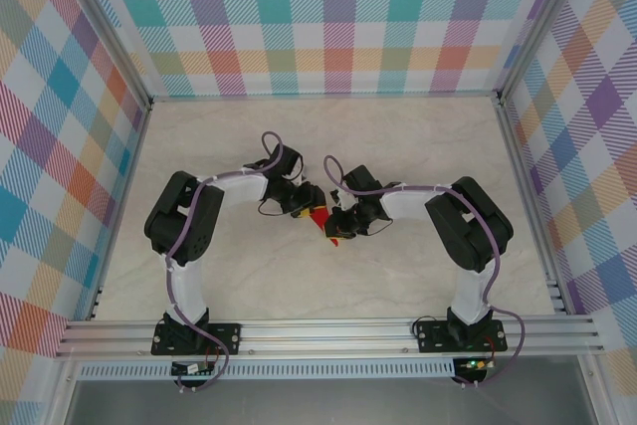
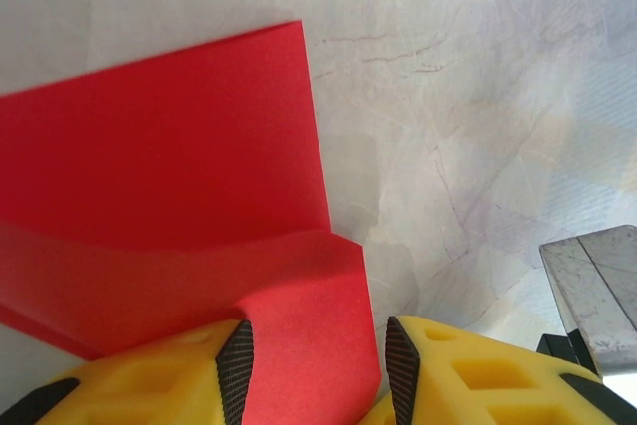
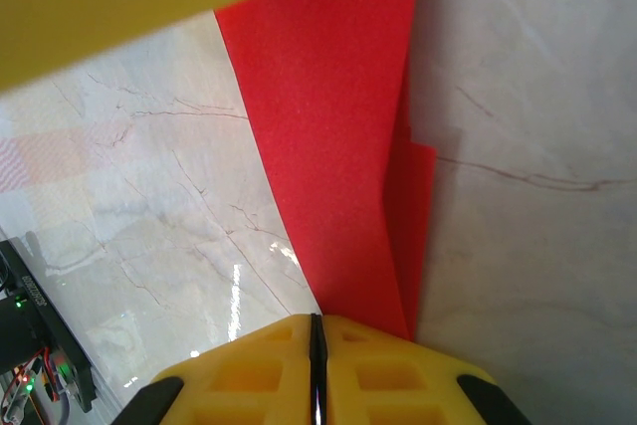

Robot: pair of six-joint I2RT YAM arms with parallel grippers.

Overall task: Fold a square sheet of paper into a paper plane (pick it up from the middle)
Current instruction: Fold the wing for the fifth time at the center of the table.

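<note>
The red sheet of paper is being held at the middle of the pale marbled table, between the two grippers, which are being brought close together there. In the right wrist view, the right gripper is being pressed nearly together, and the narrow end of the sheet is being pinched in the seam between its yellow fingers; a folded flap is being shown along the right edge of the sheet. In the left wrist view, the left gripper is being kept partly spread, and a bulging part of the sheet is being passed through the gap between its black pads; whether the pads are pressing it cannot be told. A dark circuit board with small green lights is being seen low on the left of the right wrist view, its markings too small to be read.
</note>
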